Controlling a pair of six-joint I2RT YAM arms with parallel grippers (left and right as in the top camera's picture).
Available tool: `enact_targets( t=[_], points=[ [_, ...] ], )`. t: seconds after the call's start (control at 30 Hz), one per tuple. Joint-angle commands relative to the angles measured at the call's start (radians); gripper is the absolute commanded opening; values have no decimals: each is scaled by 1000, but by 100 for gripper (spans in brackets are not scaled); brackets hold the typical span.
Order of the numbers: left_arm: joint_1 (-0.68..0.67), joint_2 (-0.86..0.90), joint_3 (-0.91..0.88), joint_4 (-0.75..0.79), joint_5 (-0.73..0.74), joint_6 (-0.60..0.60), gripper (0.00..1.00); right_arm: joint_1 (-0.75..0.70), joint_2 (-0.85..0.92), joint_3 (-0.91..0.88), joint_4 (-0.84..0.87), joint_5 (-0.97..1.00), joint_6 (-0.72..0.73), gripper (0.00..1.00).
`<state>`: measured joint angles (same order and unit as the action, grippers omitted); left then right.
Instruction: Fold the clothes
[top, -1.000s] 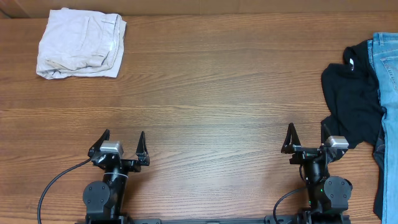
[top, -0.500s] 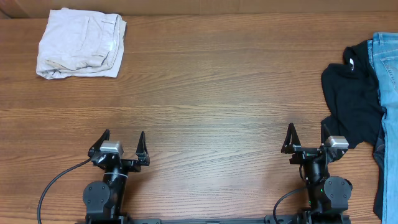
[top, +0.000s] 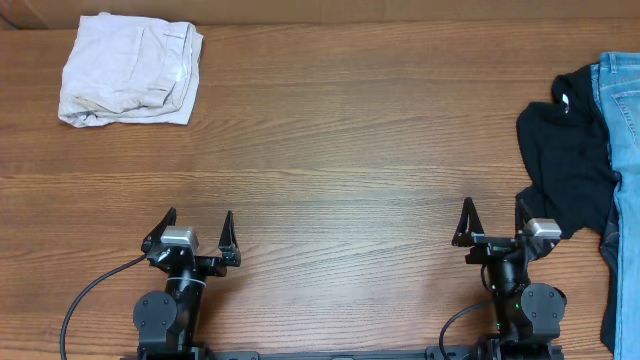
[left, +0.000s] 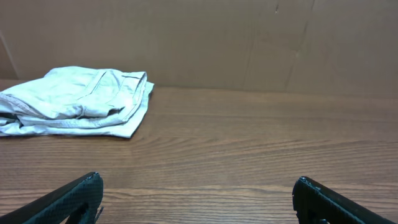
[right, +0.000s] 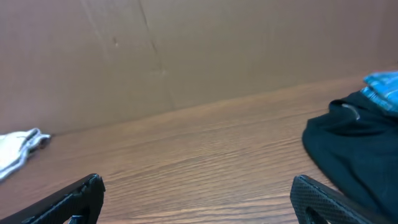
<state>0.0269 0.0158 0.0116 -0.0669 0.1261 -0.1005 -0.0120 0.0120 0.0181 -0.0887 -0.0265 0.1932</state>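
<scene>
A brown wooden table (top: 350, 130) filled the scene, its grain running left to right under even light; along the far edge stood a plain tan wall (left: 217, 37) with faint vertical seams

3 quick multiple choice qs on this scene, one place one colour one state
1. Where does the off-white garment lie in the overhead view?
A. far left corner
B. centre
C. beside the right arm

2. What colour is the garment overlapping the jeans?
A. red
B. black
C. green

3. What state are the left gripper and right gripper in?
A. both open, empty
B. both shut on cloth
C. one open, one shut

Answers:
1 A, it sits folded at the top left.
2 B, the black garment lies against the denim.
3 A, both pairs of fingers are spread with nothing between them.
</scene>
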Motion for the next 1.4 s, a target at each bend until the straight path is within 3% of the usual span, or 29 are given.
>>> enact_targets(
  t=[0.0,0.1,0.3,0.47,0.67,0.8,0.97,1.1,1.2,1.37],
  points=[
    [6,-11,-7,0,-6,16,100,5,-9,-10,19,-113,195,100],
    [6,-11,-7,0,-6,16,100,5,-9,-10,27,-233,402,100],
    [6,-11,-7,0,-6,16,100,5,-9,-10,53,-265,588,100],
    [6,-11,-7,0,-6,16,100,5,-9,0,327,-364,490,100],
    [6,-11,-7,0,-6,16,100,3,12,105,256,-177,342,100],
    [6,-11,-7,0,-6,16,100,3,124,211,226,-120,259,100],
    [6,-11,-7,0,-6,16,100,3,423,412,166,-90,109,100],
    [6,-11,-7,0,-6,16,100,3,705,640,22,27,0,100],
    [6,-11,-7,0,-6,16,100,-22,955,875,-139,175,-74,100],
    [6,-11,-7,0,-6,16,100,-183,1382,1376,-473,206,-91,100]
  ],
)
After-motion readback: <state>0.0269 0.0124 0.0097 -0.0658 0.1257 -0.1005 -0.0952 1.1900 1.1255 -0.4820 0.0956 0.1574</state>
